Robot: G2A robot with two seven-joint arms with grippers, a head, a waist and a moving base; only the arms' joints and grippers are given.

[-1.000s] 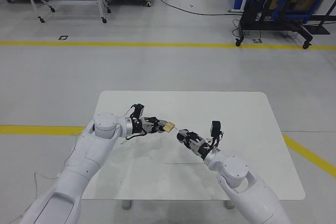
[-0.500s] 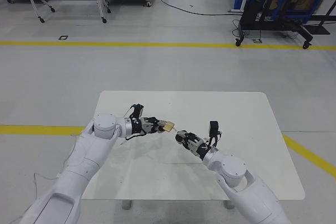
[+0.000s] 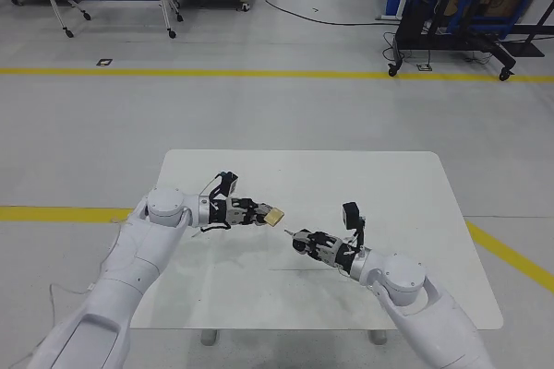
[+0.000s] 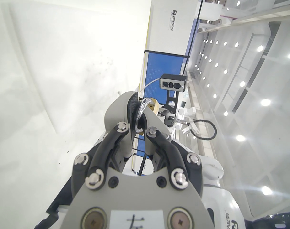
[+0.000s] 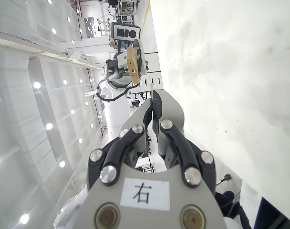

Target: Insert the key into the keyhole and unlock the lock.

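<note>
Left pincer (image 4: 139, 114) clamps the lock (image 5: 132, 66) by its shackle (image 4: 141, 110); I judge the brass body heavy, rigid, prone to pivot. Right pincer (image 5: 152, 100) pinches the thin, slippery key (image 5: 151, 88).

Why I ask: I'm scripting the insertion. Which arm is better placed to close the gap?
Right, I'd say. The right gripper pinches the key, whose tip points at the keyhole of the lock across a gap; the left gripper just holds the lock.
</note>
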